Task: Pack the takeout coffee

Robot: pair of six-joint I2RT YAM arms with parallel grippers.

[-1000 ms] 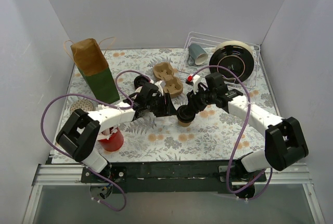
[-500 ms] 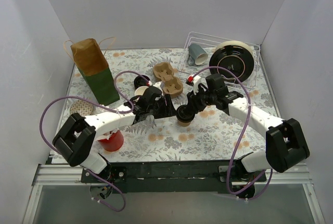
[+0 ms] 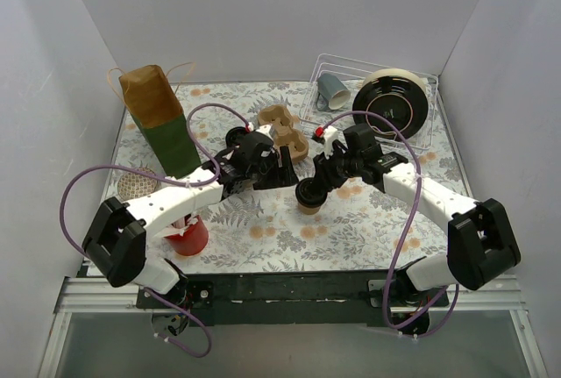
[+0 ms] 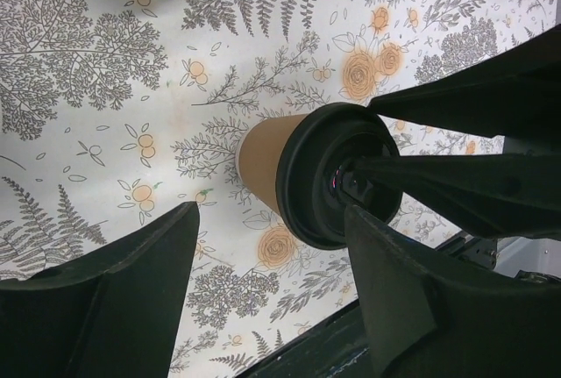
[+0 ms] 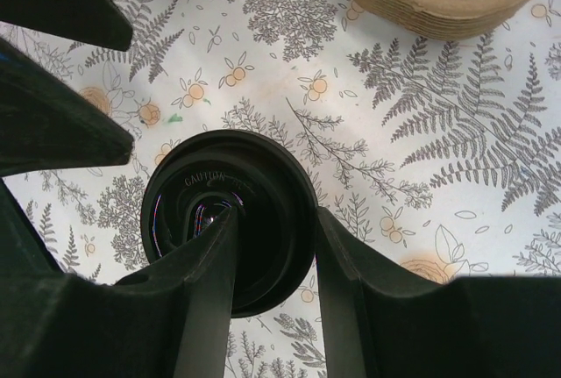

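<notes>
Right end effector (image 5: pixel 274 220) on black lid (image 5: pixel 188 189)

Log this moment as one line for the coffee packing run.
left gripper: spread wide, clear of paper cup | right gripper: pinching black lid | paper cup: upright on table, lidded

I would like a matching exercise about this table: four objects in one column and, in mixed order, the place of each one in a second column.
Objects
1. kraft coffee cup
2. grey-blue mug
3. red cup
4. paper bag

Places
A. inside the wire rack, far right
B. standing at the far left
C. near edge, left side
D. middle of the table, black lid on

Pairs: 1-D, 2-A, 3-C, 4-B
</notes>
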